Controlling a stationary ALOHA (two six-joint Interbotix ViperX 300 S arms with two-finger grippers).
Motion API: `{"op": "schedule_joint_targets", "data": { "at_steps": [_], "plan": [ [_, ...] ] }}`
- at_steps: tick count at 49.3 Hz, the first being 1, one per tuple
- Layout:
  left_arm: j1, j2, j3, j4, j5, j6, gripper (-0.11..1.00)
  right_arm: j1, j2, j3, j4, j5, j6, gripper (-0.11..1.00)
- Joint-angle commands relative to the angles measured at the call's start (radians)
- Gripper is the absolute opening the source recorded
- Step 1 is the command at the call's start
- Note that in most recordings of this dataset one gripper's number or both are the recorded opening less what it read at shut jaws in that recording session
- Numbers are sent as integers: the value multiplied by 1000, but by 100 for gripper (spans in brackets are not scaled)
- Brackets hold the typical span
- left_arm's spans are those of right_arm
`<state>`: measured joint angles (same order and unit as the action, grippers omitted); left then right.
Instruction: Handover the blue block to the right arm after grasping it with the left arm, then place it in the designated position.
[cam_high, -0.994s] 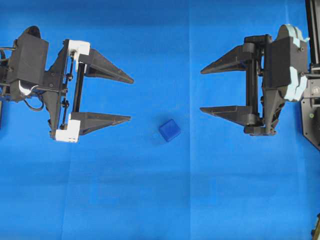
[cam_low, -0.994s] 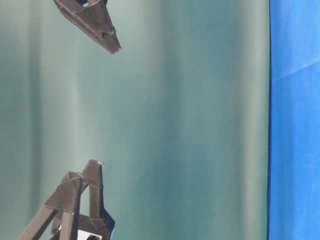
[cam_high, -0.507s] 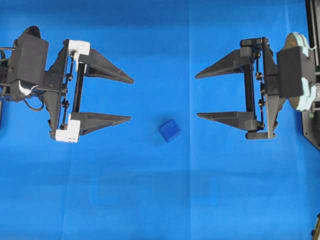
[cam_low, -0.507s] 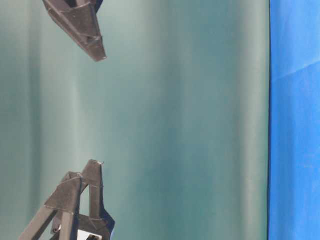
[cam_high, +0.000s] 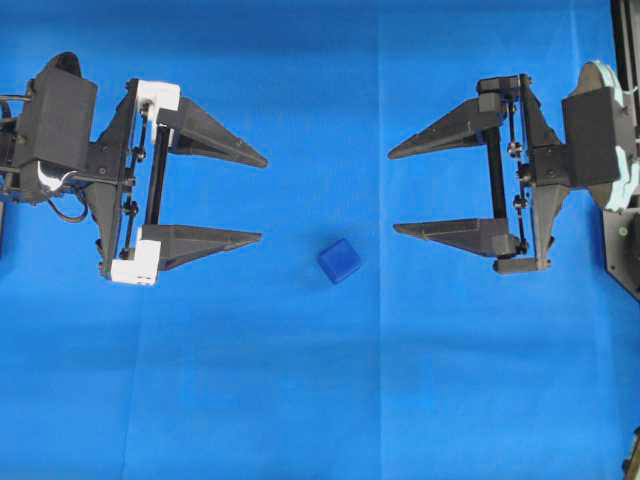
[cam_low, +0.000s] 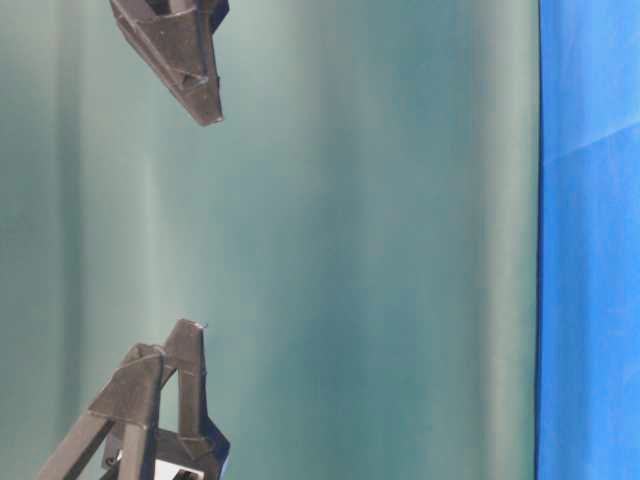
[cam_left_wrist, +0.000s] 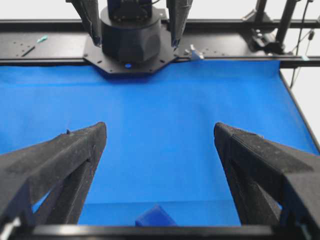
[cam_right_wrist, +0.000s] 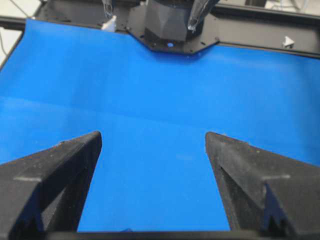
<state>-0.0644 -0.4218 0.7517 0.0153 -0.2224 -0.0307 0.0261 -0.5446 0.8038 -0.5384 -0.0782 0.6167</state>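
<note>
Two open grippers facing across a blue cloth, block lying between.

At left, left gripper (cam_high: 258, 198) spread fully wide, holding nothing, hovering over bright blue cloth (cam_high: 300, 400) creased in faint fold lines. Near centre, blue block (cam_high: 339, 260) resting alone on the cloth, just below the line between the fingertips, touched by neither. At right, right gripper (cam_high: 392, 192) parted wide, empty. Teal backdrop (cam_low: 380, 250) behind, seen from table level.

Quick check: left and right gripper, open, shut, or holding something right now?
Left gripper: open, empty.
Right gripper: open, empty.
The blue block lies on the cloth between them.
</note>
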Motion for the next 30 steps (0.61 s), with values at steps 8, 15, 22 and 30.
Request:
{"op": "schedule_joint_targets", "data": {
  "at_steps": [8, 15, 22, 30],
  "plan": [
    [-3, -9, -14, 2, -9, 2, 93, 0, -5, -14, 0, -9, 2, 80],
    [-3, -9, -14, 2, -9, 3, 93, 0, -3, -15, -2, -6, 2, 80],
    [-3, -9, -17, 2, -9, 5, 93, 0, -3, -15, 0, -6, 2, 80],
    [-3, -9, -17, 2, -9, 5, 93, 0, -3, -15, 0, -5, 2, 80]
  ]
}}
